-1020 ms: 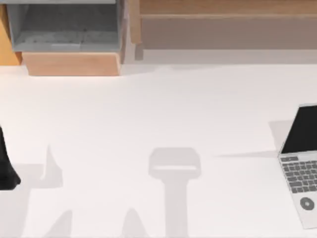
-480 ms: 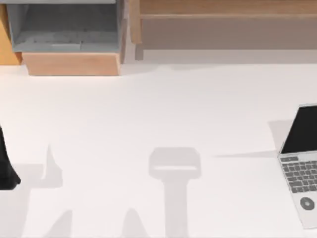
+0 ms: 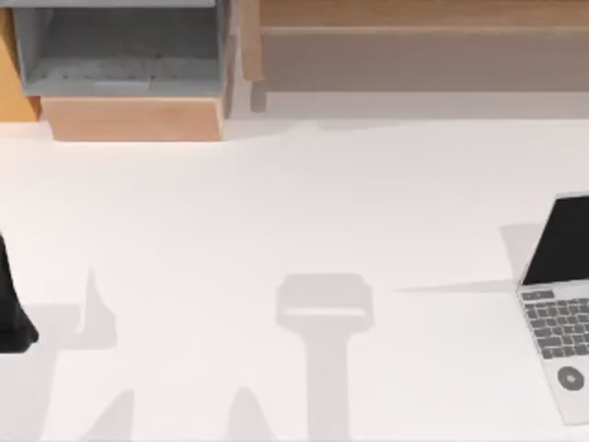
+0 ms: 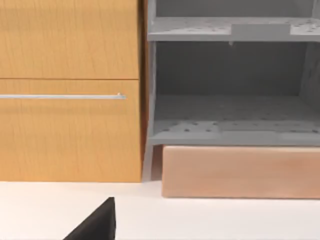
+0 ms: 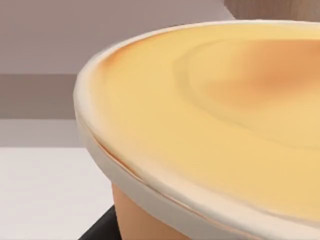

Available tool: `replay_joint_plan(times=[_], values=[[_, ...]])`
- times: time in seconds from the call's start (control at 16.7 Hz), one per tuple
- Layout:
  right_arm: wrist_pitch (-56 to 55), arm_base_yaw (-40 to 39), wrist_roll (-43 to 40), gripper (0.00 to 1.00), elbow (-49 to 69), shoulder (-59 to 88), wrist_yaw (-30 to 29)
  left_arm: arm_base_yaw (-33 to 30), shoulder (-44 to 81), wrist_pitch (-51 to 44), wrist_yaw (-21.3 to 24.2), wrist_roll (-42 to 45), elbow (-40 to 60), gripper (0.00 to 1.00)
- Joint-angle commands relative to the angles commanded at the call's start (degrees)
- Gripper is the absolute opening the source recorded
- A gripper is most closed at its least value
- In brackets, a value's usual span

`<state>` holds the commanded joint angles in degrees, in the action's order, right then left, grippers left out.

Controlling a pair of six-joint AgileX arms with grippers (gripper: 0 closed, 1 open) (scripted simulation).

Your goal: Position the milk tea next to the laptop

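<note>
The milk tea (image 5: 210, 125) is a tan cup with a cream rim and a yellow-orange lid, seen very close in the right wrist view. A dark part of my right gripper (image 5: 97, 230) lies against the cup's wall just under the rim. The laptop (image 3: 561, 304) stands open at the table's right edge, with a black screen, grey keyboard and a round disc mark. My left arm (image 3: 9, 313) is parked at the table's left edge. A dark tip of my left gripper (image 4: 95, 225) shows above the white table, facing the cabinet.
A grey open shelf unit (image 3: 120, 55) on a light wooden base (image 3: 133, 118) stands at the back left, beside an orange wooden cabinet (image 4: 70, 90) with a metal handle. A wooden ledge (image 3: 414, 46) runs along the back right. Arm shadows fall across the white table (image 3: 322, 203).
</note>
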<state>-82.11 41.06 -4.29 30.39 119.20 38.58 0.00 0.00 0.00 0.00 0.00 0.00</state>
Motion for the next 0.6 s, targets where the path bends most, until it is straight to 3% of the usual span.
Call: replay_joint_plan(times=[0.6], values=[[2.7,0.1,0.1,0.00,-0.1,-2.9,0.0,0.0,0.0,0.0,0.0,0.0,0.0,1.00]])
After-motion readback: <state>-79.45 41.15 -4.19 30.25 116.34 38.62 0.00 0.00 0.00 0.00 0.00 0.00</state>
